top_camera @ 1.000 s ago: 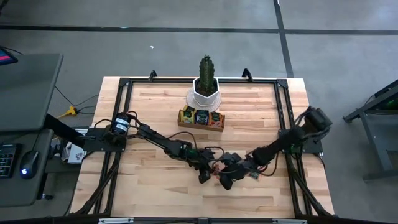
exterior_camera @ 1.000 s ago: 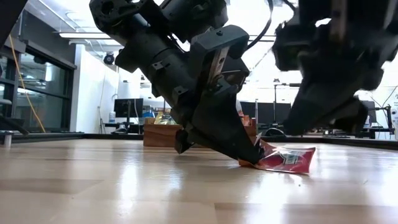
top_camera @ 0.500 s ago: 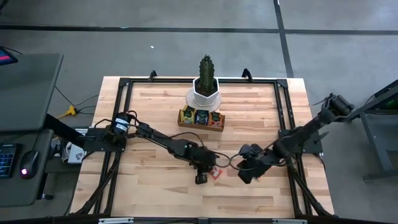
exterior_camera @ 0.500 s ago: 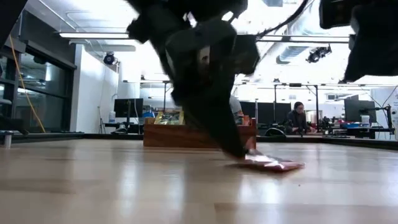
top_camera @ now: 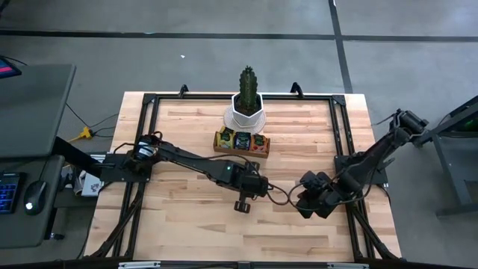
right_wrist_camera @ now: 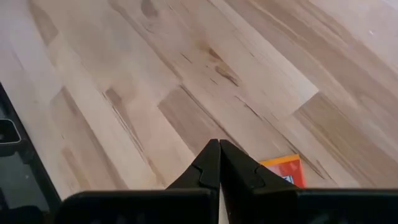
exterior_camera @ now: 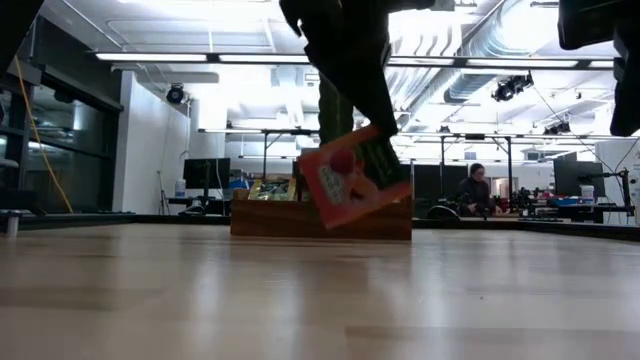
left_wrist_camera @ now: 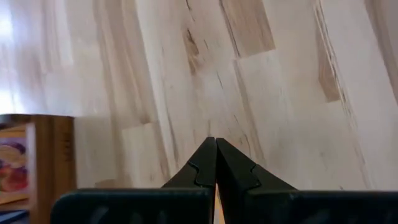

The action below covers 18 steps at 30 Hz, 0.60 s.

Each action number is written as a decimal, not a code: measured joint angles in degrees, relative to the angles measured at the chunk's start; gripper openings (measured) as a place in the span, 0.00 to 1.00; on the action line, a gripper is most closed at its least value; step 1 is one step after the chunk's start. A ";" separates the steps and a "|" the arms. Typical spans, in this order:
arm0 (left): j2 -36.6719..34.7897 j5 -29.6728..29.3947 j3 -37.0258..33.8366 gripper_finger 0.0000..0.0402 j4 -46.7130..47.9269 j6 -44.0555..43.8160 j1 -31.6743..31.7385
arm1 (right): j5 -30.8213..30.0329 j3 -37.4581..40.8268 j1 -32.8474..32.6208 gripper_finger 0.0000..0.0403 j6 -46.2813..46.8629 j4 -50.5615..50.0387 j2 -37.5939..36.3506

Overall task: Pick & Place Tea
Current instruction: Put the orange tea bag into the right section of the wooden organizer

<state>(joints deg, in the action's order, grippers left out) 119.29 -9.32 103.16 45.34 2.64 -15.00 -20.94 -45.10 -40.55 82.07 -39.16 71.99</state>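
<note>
One pale wooden table (top_camera: 187, 224), bright workshop behind.

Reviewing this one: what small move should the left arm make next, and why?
Probably carry its load toward the brown wooden tray. The left gripper is shut on an orange-red square tea sachet, which hangs tilted, clear of the wooden table, with the tray beyond it.

1. No words, brand names or numbers can be read in any view.
2. The orange-red tea sachet (exterior_camera: 345, 190) hanging in the low view shows only a printed picture (round red shapes); any lettering is too blurred to read.
3. The sachets in the wooden tray (top_camera: 242, 142) bear small labels, too small to read.
</note>
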 joint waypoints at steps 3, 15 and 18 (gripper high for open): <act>-0.08 -1.13 0.83 0.00 0.90 0.38 0.00 | -0.77 0.00 -0.46 0.00 0.23 -0.02 0.00; -0.10 -7.62 1.09 0.00 1.38 3.28 1.22 | -1.59 0.00 -0.51 0.00 0.21 -0.04 0.00; -0.84 -9.73 1.07 0.00 0.80 4.62 2.93 | -1.67 0.00 -0.96 0.00 0.50 -0.04 0.01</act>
<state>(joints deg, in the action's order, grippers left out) 118.45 -19.05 104.23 46.14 7.26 -12.08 -22.61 -45.10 -41.51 82.57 -39.20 72.00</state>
